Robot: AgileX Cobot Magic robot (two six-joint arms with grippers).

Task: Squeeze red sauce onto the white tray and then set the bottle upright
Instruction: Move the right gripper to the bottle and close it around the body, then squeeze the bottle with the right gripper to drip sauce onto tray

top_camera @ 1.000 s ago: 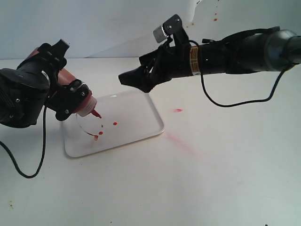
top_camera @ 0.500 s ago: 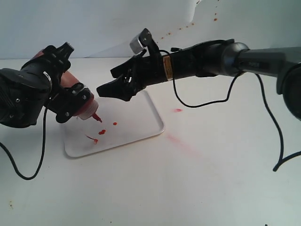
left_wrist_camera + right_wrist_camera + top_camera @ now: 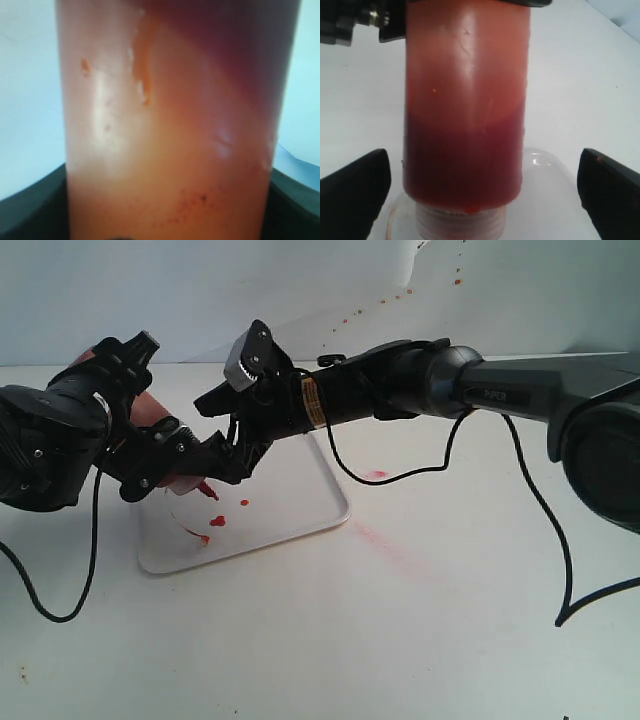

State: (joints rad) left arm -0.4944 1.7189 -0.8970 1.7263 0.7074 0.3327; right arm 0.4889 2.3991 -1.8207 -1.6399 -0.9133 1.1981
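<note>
The bottle (image 3: 150, 412), orange-red and translucent, is tilted nozzle-down over the left part of the white tray (image 3: 295, 490). My left gripper (image 3: 150, 455) is shut on its body, and the bottle (image 3: 170, 130) fills the left wrist view. Small blobs of red sauce (image 3: 217, 521) lie on the tray under the nozzle. My right gripper (image 3: 207, 443) has reached across and stands open. Its dark fingers (image 3: 350, 195) flank the bottle (image 3: 465, 110) near the neck, with a gap on each side.
A pinkish smear (image 3: 385, 540) and a red speck (image 3: 378, 474) stain the white table right of the tray. Red spatters (image 3: 458, 281) dot the back wall. Black cables (image 3: 60, 612) hang from both arms over the table.
My right arm has swung left across the tray until its open fingers straddle the bottle. The left gripper and bottle have barely moved. The sauce blob on the tray has grown.
</note>
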